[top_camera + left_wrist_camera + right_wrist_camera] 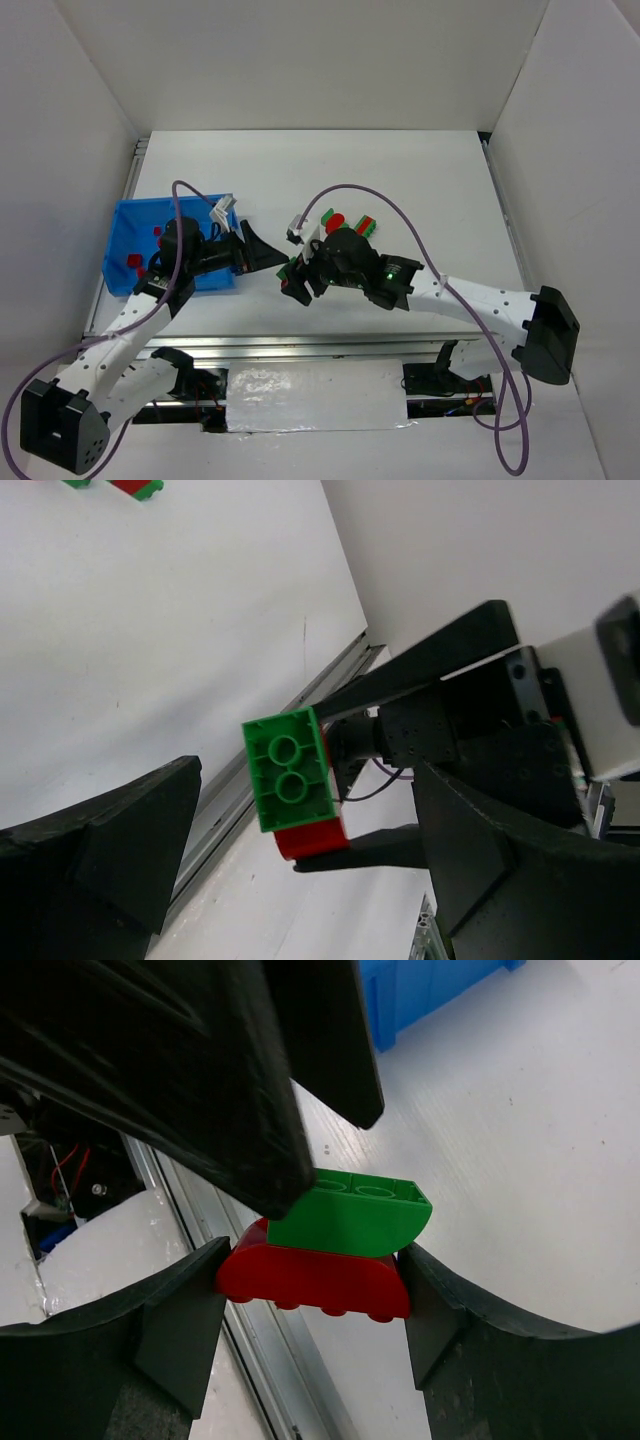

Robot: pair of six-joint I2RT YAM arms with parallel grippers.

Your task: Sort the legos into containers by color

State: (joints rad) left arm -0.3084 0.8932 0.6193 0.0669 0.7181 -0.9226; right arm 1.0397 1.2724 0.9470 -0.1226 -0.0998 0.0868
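A joined lego, a green brick (350,1218) on a red brick (315,1282), hangs above the table near the front rail. My right gripper (315,1270) is shut on it by the red brick's ends. My left gripper (307,780) is wide open and points at this lego (288,782), which shows between its fingers (110,865). One left finger (215,1080) overlaps the green brick's top corner in the right wrist view; I cannot tell whether they touch. From above, the two grippers (265,250) (295,275) meet nose to nose. The blue bin (135,225) is at the left, with red legos (133,262) in it.
Loose red and green legos (337,222) (368,226) lie on the table just behind the right gripper. The metal rail (270,1360) of the table's front edge runs below the held lego. White walls enclose the table on three sides.
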